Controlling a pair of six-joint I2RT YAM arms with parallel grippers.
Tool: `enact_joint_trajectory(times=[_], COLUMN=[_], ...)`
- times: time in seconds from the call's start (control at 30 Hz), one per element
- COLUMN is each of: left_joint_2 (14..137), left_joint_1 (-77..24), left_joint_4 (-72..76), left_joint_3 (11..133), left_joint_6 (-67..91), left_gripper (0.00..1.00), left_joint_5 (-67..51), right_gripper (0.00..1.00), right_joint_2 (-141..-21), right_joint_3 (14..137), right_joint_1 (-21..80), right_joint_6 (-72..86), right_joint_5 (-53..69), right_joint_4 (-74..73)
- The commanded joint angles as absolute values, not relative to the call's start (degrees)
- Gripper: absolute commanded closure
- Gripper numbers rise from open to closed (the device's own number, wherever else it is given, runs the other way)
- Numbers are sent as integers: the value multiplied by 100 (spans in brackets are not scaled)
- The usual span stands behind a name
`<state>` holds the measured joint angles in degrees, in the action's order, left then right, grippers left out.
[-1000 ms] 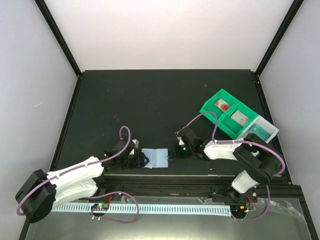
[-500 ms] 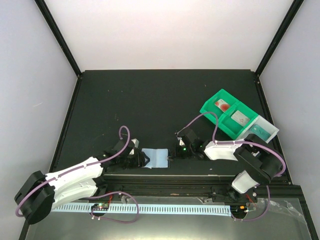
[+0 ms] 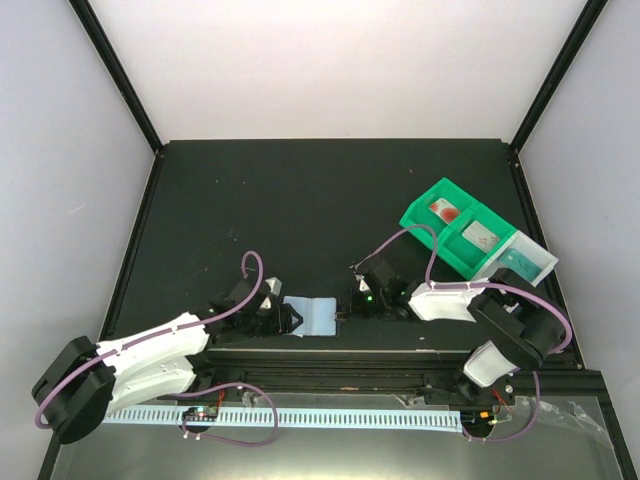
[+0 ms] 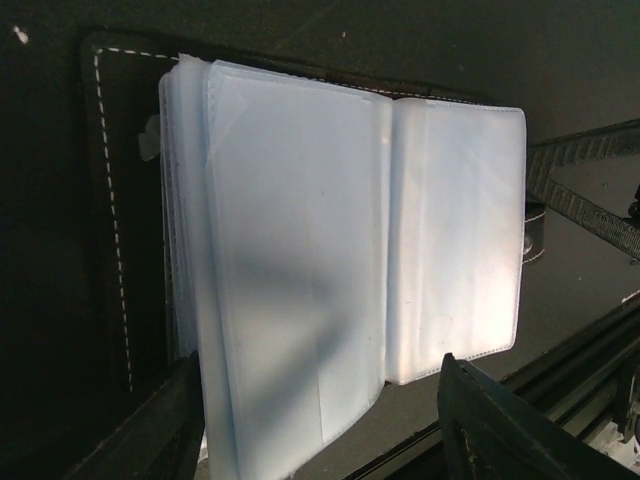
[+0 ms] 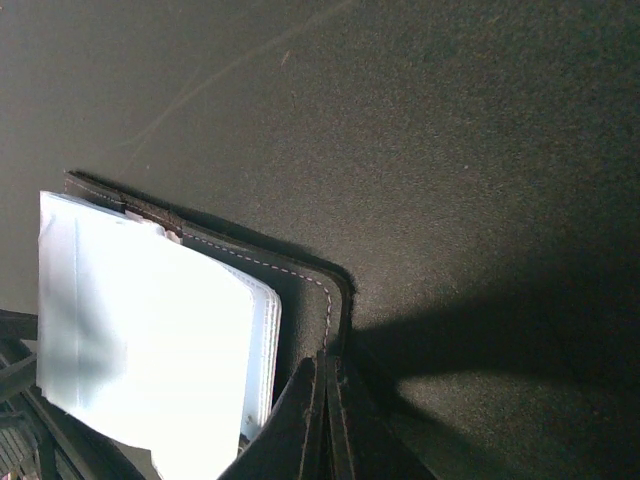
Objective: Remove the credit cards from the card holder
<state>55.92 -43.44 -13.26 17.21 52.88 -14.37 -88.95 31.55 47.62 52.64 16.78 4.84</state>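
The card holder point(image 3: 312, 317) lies open near the table's front edge, its pale clear pockets point(image 4: 330, 240) facing up. My left gripper point(image 3: 281, 318) stands open at its left end, and the sleeves' near edge lies between the two dark fingers point(image 4: 160, 430). My right gripper point(image 3: 346, 306) is shut on the black stitched cover point(image 5: 312, 300) at the holder's right end. The credit cards lie in the tray: a white one with red marks point(image 3: 445, 211), a pale grey one point(image 3: 482, 238) and a teal one point(image 3: 523, 260). No card shows in the pockets.
The green-and-clear compartment tray point(image 3: 428, 232) sits at the right rear of the black table. A metal rail point(image 3: 330, 350) runs along the front edge just in front of both grippers.
The left gripper has edged slightly right toward the holder, still open. The right gripper and the holder have not visibly moved.
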Motion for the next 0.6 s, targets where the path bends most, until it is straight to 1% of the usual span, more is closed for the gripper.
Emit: enact_joint_trajectory(times=[0.0,0.2,0.5,0.57], left_joint_2=[5619,5648,5826,5818], left_joint_1=[-4332,-4333,-4333,-4333], left_joint_4=[-956,-748,-249,-124], left_joint_3=[1655,1594,1496,1471], left_joint_6=[5390,5479,5648,5688], left_gripper=[36,44,45,47], left_joint_5=[-1655,-1783,-2043,-2119], right_gripper=[99,99,99,99], right_joint_2=[-8992,-9017,-8987,-8968], right_joint_3=[3041,3017,2959,2941], right_joint_1=[4832,4837,4838,4842], right_joint_6=[5305,5331,5354,5361], right_joint_5=[1620,1634,1635,1637], right_joint_4=[331,375,398,404])
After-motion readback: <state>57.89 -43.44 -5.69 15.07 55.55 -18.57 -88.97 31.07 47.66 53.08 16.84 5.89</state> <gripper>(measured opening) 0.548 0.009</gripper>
